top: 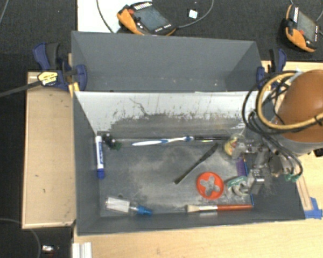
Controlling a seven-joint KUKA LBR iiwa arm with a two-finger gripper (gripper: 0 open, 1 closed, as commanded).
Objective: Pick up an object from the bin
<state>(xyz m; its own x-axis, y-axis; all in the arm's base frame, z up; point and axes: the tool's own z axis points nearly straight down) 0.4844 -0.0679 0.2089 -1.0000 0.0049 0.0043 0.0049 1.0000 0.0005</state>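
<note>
Hand (pixel 252 180) low beside orange disc (pixel 210 184)

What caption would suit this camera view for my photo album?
Robot tool low at the right of the grey bin, beside an orange disc; marker, toothbrush and paintbrush lie scattered.

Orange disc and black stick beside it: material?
Orange disc: likely moulded plastic, given the even saturated colour and the pale cross on top. Black stick: thin, matt, no glint; plastic or painted wood, can't tell.
</note>
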